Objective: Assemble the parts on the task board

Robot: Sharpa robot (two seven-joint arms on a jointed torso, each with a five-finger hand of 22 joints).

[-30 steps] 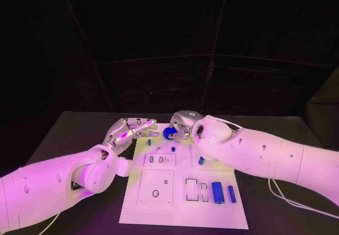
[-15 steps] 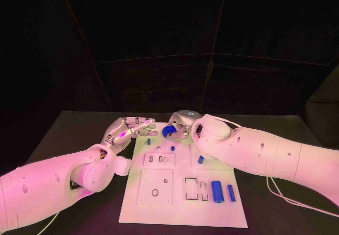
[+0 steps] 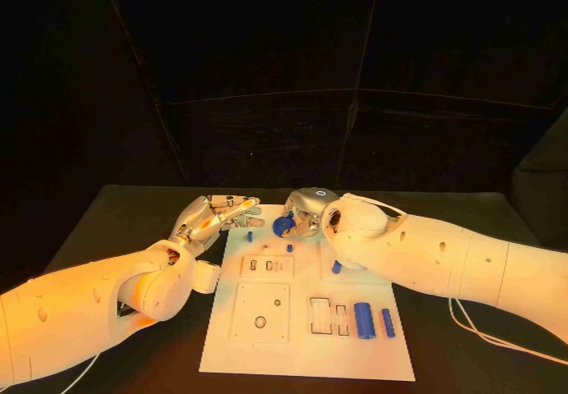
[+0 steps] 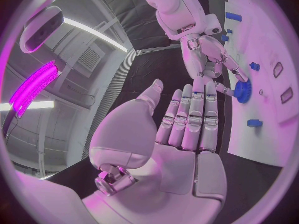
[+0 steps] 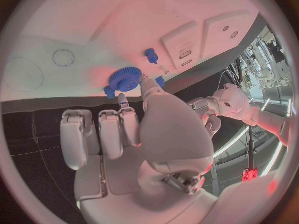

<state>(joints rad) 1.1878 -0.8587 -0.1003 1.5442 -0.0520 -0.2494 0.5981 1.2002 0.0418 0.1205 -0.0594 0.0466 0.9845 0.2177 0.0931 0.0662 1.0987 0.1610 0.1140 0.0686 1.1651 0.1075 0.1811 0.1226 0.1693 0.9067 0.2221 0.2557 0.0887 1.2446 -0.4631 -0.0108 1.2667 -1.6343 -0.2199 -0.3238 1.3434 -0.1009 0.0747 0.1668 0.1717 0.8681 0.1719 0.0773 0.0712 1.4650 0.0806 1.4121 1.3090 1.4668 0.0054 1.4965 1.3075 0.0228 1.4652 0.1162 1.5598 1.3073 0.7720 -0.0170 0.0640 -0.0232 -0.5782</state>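
1. My right hand (image 3: 310, 215) pinches a blue gear (image 3: 284, 224) between thumb and a fingertip, at about 12 o'clock over the far end of the task board (image 3: 310, 353); in the right wrist view the blue gear (image 5: 124, 78) sits just above the white plate, and I cannot tell whether it touches it

2. My left hand (image 3: 219, 215) holds nothing, its fingers straight and close together, at about 11 o'clock beside the board's far left corner; I judge it a ready support and would keep it off the gear

3. The step in hand, as I judge it, is seating the gear on its place at the far end; in the right wrist view two faint circles (image 5: 63, 57) are marked on the plate near the gear, and I would line the bore up over the proper one before lowering

4. I keep the gear face level with the plate, because a tilted gear is likely to jam or skid

5. I lower slowly and let go only when the gear rests flat

6. A small blue peg (image 3: 289, 249) stands near, toward 6 o'clock from the gear, and a second blue peg (image 3: 249, 236) stands beside it; I keep my fingers away from both

7. The two blue cylinders (image 3: 364, 321) at about 5 o'clock on the board lie close together, waiting for later
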